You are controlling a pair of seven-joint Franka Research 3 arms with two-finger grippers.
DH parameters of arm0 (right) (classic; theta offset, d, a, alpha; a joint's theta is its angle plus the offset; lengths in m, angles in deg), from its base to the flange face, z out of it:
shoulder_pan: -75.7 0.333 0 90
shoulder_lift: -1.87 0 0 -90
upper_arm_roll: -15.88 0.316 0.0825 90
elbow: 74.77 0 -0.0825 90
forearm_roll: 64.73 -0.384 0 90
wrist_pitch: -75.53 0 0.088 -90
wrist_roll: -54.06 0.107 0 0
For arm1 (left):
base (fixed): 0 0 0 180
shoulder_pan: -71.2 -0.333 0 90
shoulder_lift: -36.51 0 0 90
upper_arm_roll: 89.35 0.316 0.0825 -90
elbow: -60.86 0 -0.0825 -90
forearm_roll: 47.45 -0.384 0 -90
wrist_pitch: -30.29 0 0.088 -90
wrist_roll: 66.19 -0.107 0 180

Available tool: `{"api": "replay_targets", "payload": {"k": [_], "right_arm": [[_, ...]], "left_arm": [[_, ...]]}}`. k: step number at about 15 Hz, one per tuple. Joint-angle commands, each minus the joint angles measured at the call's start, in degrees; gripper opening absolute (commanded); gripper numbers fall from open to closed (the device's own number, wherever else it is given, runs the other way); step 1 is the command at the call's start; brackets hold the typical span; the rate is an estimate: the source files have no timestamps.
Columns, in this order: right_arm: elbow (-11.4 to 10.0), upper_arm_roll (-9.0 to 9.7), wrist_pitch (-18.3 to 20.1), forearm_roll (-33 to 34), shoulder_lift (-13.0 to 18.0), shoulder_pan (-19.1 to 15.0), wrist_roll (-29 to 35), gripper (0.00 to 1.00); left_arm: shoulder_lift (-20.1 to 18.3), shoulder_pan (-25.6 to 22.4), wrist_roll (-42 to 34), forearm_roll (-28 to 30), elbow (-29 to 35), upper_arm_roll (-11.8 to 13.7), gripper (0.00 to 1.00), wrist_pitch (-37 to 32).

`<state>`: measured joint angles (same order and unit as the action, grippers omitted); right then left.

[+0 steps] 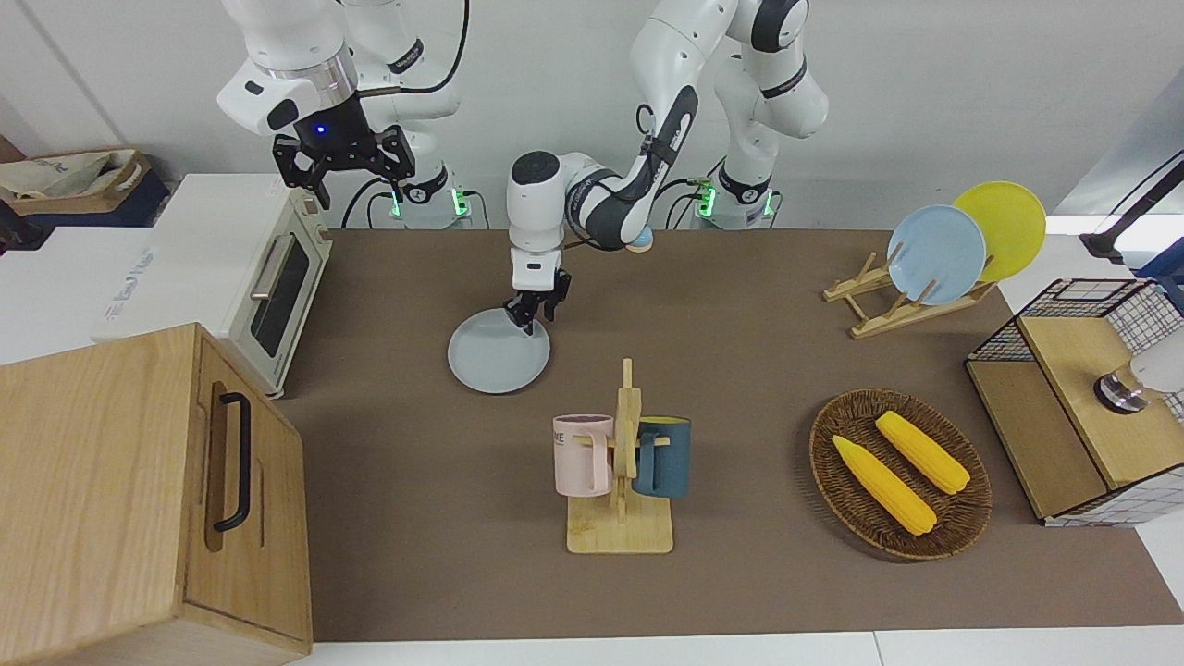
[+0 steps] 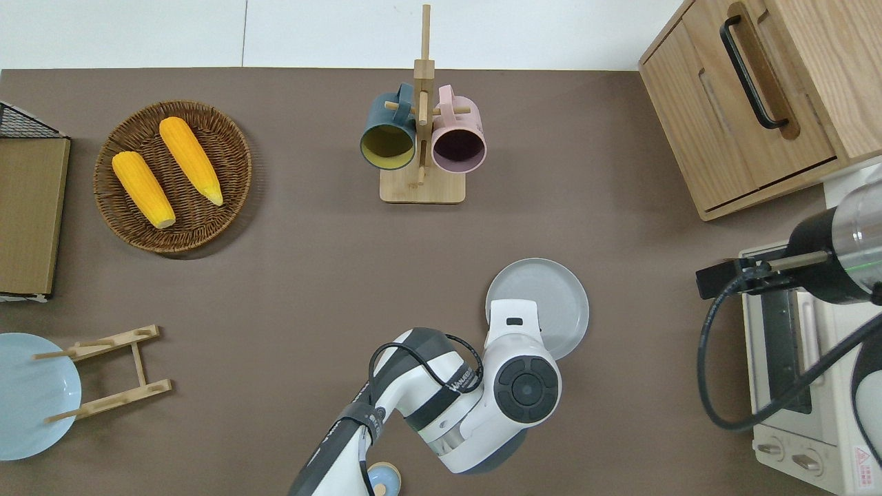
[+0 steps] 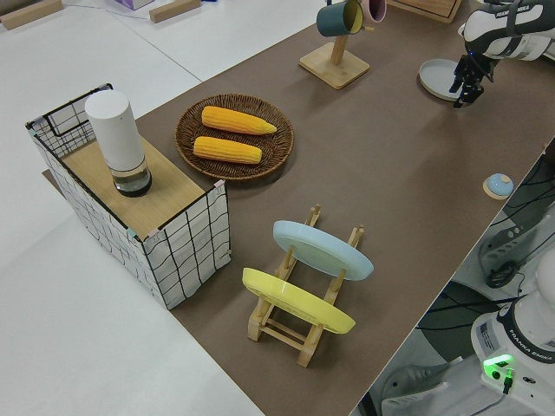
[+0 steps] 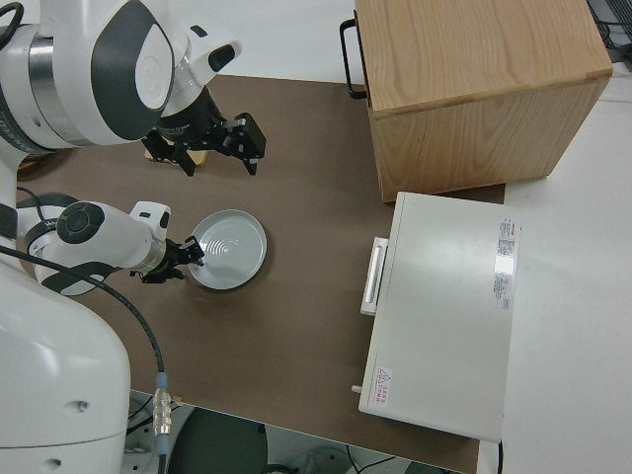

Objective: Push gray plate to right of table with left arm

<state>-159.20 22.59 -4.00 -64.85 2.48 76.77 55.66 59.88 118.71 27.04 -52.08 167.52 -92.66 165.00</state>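
Observation:
The gray plate (image 1: 498,356) lies flat on the brown table (image 1: 740,573), between the mug rack and the robots and toward the right arm's end; it also shows in the overhead view (image 2: 551,296) and the right side view (image 4: 232,247). My left gripper (image 1: 533,316) is low at the plate's rim on the side nearest the robots, with its fingers slightly apart and holding nothing; it shows in the right side view (image 4: 184,265) too. In the overhead view the left arm's wrist (image 2: 525,387) hides the gripper and part of the plate. My right gripper (image 1: 344,165) is parked, open and empty.
A toaster oven (image 1: 268,277) and a wooden cabinet (image 1: 139,499) stand at the right arm's end. A mug rack (image 1: 622,532) stands mid-table. A basket (image 1: 837,499) of corn, a plate rack (image 1: 888,310) and a wire crate (image 1: 1073,305) are at the left arm's end.

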Motion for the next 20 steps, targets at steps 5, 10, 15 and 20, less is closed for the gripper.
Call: {"api": "replay_targets", "payload": {"k": [5,10,15,20], "right_arm": [[0.22,0.76,0.69,-0.59,0.36,-1.16,-0.01,0.983],[0.22,0.76,0.69,-0.59,0.36,-1.16,0.08,0.983],[0.22,0.85,0.69,-0.59,0.36,-1.16,-0.01,0.983],[0.22,0.85,0.69,-0.59,0.36,-1.16,0.08,0.983]], "left_arm": [[-4.55,-3.64,-15.25,-0.29,-2.43,0.67,0.99,-12.96],[-12.45,-11.54,-32.55,1.46,-2.43,0.67,0.99,-23.68],[-20.28,-22.0,-50.31,1.73,-2.43,0.76,0.99,-31.16],[-24.76,-33.07,-68.5,1.46,-2.69,1.46,0.99,-36.87]]}}
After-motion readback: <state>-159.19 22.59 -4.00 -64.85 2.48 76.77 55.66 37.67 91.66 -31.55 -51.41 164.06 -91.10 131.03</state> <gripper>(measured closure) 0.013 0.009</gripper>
